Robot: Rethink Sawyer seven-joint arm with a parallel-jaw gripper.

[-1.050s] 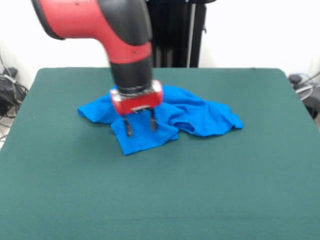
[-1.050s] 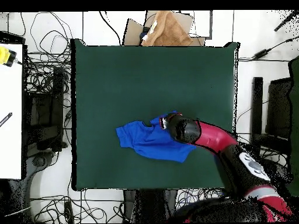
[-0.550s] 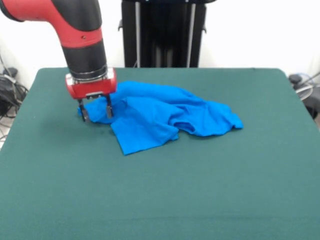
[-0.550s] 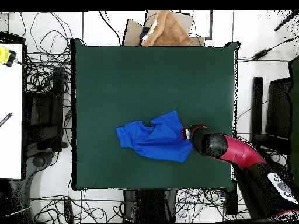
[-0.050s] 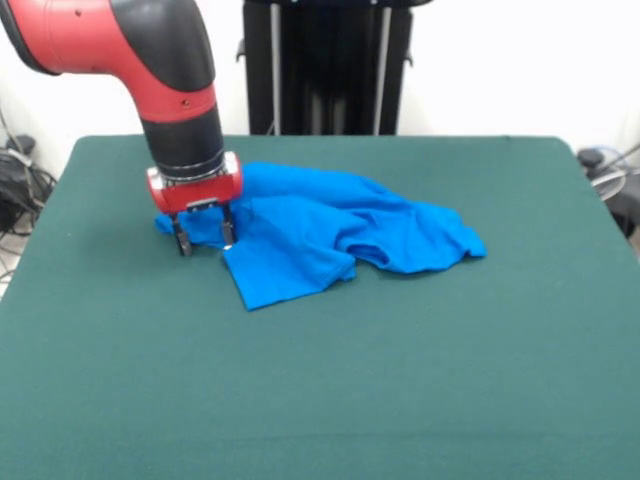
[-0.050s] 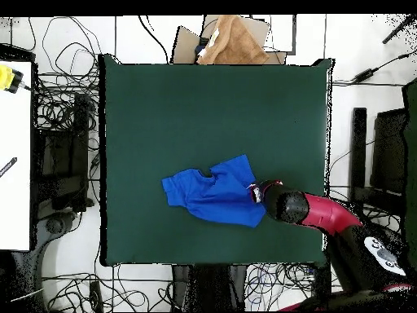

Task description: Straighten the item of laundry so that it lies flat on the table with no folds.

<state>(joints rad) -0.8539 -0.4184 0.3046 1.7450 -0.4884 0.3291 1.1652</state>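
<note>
Gripper at the crumpled shirt's left tip — jaws parted, nothing held.

Front view: blue T-shirt (image 5: pixel 325 232) lies bunched and creased a little behind the middle of the green table (image 5: pixel 400 380), one flap folded toward the near side, plain blue showing. The arm (image 5: pixel 170 90) drops from the upper left; the gripper (image 5: pixel 204 235) stands upright over the shirt's left end, its two fingers (image 5: pixel 182 240) fully apart, tips low at the cloth edge — contact with cloth or felt cannot be told. Overhead, the shirt (image 6: pixel 213 198) sits just beside the wrist (image 6: pixel 281 204).
</note>
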